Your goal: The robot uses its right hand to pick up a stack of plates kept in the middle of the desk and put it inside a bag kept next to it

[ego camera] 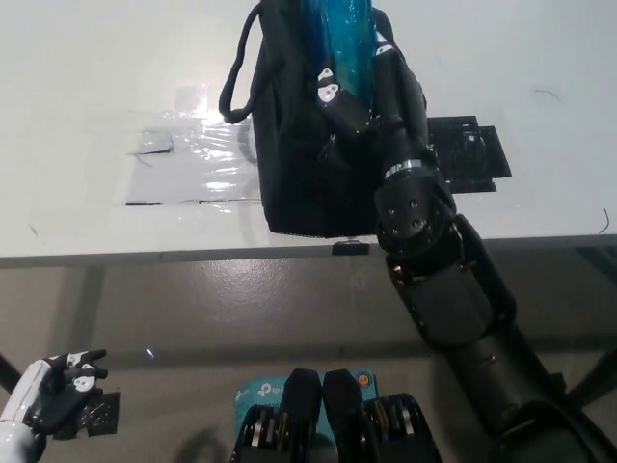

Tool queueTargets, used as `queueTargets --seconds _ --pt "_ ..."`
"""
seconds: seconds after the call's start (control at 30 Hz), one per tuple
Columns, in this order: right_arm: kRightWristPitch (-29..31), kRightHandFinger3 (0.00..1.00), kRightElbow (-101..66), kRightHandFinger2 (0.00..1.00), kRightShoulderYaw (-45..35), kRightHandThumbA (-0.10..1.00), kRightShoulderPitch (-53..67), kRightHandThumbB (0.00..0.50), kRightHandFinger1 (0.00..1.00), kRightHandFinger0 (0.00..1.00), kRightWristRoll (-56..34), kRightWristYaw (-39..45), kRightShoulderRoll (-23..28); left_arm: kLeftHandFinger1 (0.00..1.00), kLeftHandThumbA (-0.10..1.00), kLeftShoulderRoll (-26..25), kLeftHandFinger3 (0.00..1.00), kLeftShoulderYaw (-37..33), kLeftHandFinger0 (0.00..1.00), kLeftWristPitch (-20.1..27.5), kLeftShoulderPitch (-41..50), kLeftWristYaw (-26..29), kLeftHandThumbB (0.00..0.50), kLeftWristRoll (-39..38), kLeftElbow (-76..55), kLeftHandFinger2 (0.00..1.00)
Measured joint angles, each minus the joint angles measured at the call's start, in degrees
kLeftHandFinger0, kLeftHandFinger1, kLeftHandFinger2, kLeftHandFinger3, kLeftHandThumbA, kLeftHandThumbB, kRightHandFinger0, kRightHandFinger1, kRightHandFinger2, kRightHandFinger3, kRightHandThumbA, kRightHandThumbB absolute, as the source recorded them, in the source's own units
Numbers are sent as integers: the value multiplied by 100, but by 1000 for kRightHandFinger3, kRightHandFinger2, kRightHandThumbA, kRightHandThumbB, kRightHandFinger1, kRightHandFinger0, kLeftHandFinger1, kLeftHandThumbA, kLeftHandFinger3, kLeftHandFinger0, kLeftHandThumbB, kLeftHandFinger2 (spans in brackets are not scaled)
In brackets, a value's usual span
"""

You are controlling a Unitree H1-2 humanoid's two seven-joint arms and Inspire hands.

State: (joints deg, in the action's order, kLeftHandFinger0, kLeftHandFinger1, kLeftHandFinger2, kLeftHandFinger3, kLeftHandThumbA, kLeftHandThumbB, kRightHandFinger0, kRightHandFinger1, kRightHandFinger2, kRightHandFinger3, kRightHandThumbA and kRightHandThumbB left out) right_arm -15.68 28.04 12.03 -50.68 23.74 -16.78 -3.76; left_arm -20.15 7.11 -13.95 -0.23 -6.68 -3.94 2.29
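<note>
Black right hand (362,92) sits top centre of frame, fingers clamped on the stack of plates (342,39), which is blue and shiny. Stack stands on edge, lower part already down inside the open mouth of the black bag (304,159); upper part pokes out at the frame's top edge, just above and left of the hand. Bag stands upright on the white desk (87,87), w/ its strap looping out at upper left. White left hand (53,391) rests at lower left below desk level, fingers loosely curled, holding nothing.
</note>
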Motion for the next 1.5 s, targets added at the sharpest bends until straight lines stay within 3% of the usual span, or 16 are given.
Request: queueTargets --seconds 0.07,0.13,0.27,0.3,0.47,0.53,0.57,0.6,0.63,0.67,0.7,0.73,0.8,0.9,0.93,1.5 --pt "-41 104 107 2 -63 -100 -62 156 0 0 -5 7 9 685 -100 0 763 0 633 -2 5 0 97 0 -1 755" --pt "-82 310 227 0 -139 -100 -117 165 0 0 -27 12 9 690 -100 1 757 0 638 -2 9 -1 91 -1 -1 781" --pt "-233 351 344 0 -392 -100 -236 165 0 0 -107 13 -27 699 -100 0 769 -5 654 -3 14 -1 91 0 0 793" --pt "-266 434 350 0 -440 -100 -256 188 0 0 -116 13 -41 684 -100 0 769 -6 637 -4 14 -1 89 0 0 782" --pt "-489 133 357 0 -960 -100 -343 174 0 0 -288 -42 -300 677 -100 0 765 -5 637 -4 14 -1 96 -3 5 770" --pt "-577 91 337 0 -1096 -100 -349 255 0 0 -344 -64 -393 681 -100 0 767 -6 649 -4 17 -1 93 -2 5 773" --pt "-657 190 304 0 -1206 -100 -349 245 0 0 -383 -77 -470 680 -100 0 763 -9 653 -6 21 -1 88 1 5 768" --pt "-723 530 281 0 -1267 -100 -349 178 0 0 -415 -82 -521 680 -100 0 762 -12 654 -9 23 -1 88 2 5 767" --pt "-771 1000 267 506 -1300 157 -349 154 433 342 -433 -81 -556 681 -100 0 765 -12 656 -12 25 -1 77 1 5 769" --pt "-815 1000 259 846 -1323 488 -349 149 689 534 -442 -76 -587 683 -100 0 768 -12 657 -14 25 -1 74 1 6 771" --pt "-846 1000 256 1000 -1344 673 -349 177 1000 908 -419 -2 -624 685 -100 -2 770 -15 658 -15 26 -3 73 1 7 772" --pt "-875 1000 261 1000 -1359 716 -353 187 1000 1000 -349 80 -650 687 -100 -5 772 -19 659 -15 29 -5 73 2 12 772" --pt "-921 1000 303 1000 -1411 909 -356 349 1000 1000 -200 296 -692 695 -100 -4 781 -22 669 -14 29 -15 78 0 26 778" --pt "-946 1000 347 1000 -1407 1000 -348 432 1000 1000 173 567 -712 694 -100 -1 777 -23 671 -18 33 -15 77 0 31 776" --pt "-949 1000 347 1000 -1405 967 -348 497 1000 1000 290 646 -714 685 -100 1 765 -23 656 -20 36 -15 74 1 31 768" --pt "-1013 1000 -19 1000 -1398 1000 -242 500 1000 1000 2259 1800 -758 692 -100 1 749 -37 667 -29 126 -15 77 2 40 782"
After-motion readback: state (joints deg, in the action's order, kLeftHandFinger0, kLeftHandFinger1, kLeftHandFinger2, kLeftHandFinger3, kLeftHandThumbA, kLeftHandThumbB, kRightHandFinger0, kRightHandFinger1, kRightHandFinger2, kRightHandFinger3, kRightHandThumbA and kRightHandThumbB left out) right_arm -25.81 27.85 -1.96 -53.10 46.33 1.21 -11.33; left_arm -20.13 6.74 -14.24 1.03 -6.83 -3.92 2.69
